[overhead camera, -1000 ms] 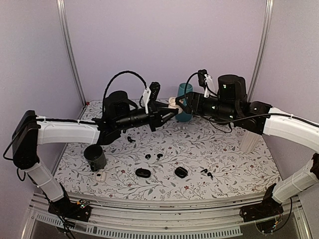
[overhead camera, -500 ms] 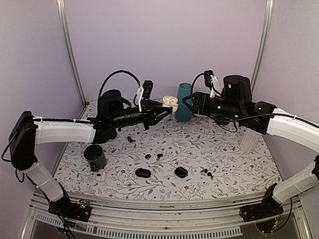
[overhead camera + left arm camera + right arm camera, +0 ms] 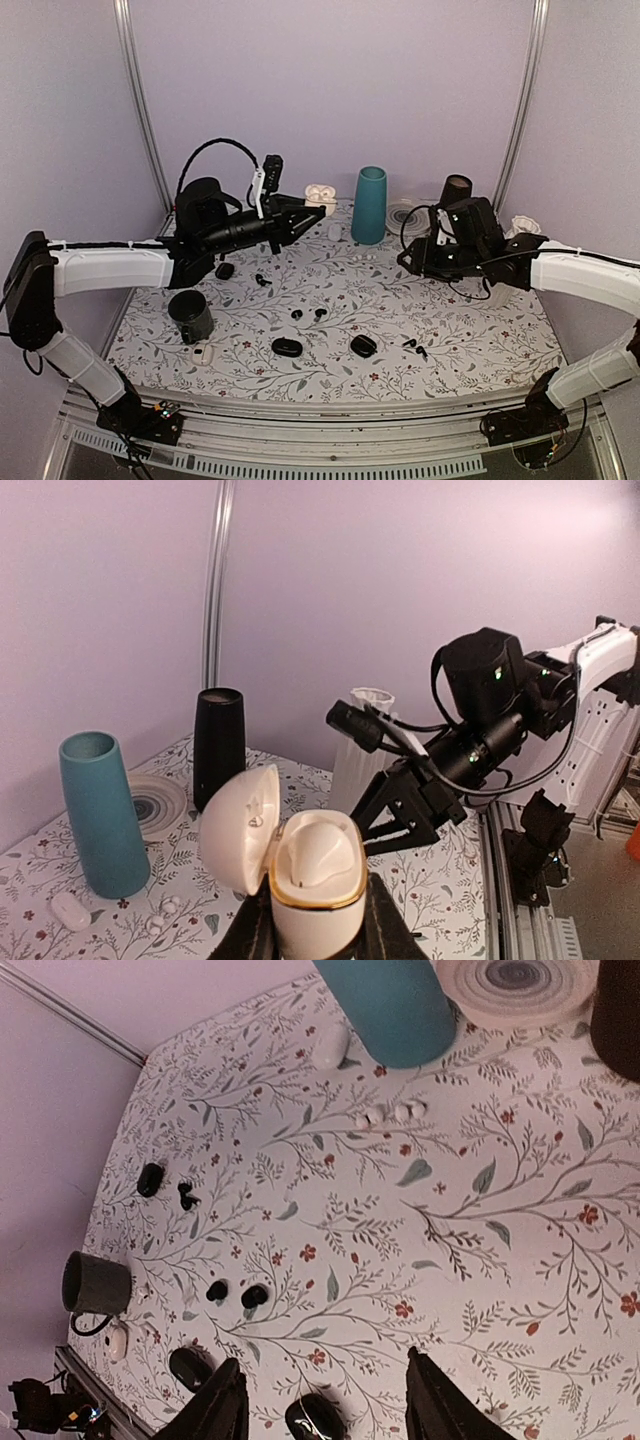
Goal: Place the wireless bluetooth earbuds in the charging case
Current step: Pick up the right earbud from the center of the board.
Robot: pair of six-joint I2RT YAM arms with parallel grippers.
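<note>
My left gripper (image 3: 308,207) is shut on a cream charging case (image 3: 319,194) with a gold rim, held in the air at the back with its lid open. In the left wrist view the case (image 3: 315,865) stands between the fingers, and its wells look empty. Tiny black earbuds with stems lie on the cloth at front right (image 3: 413,347) and mid left (image 3: 262,279); the mid-left pair also shows in the right wrist view (image 3: 186,1196). My right gripper (image 3: 408,262) is open and empty, hovering above the cloth at the right (image 3: 323,1360).
Two black pebble cases (image 3: 286,347) (image 3: 363,345) and two round black pieces (image 3: 308,314) lie at the front middle. A dark mug (image 3: 190,315) is at the left. A teal vase (image 3: 369,204), a black tumbler (image 3: 455,190) and a round coaster (image 3: 405,215) stand at the back.
The two grippers have drawn apart. My left gripper moved left with the cream case. My right gripper pulled back to the right and dropped lower.
</note>
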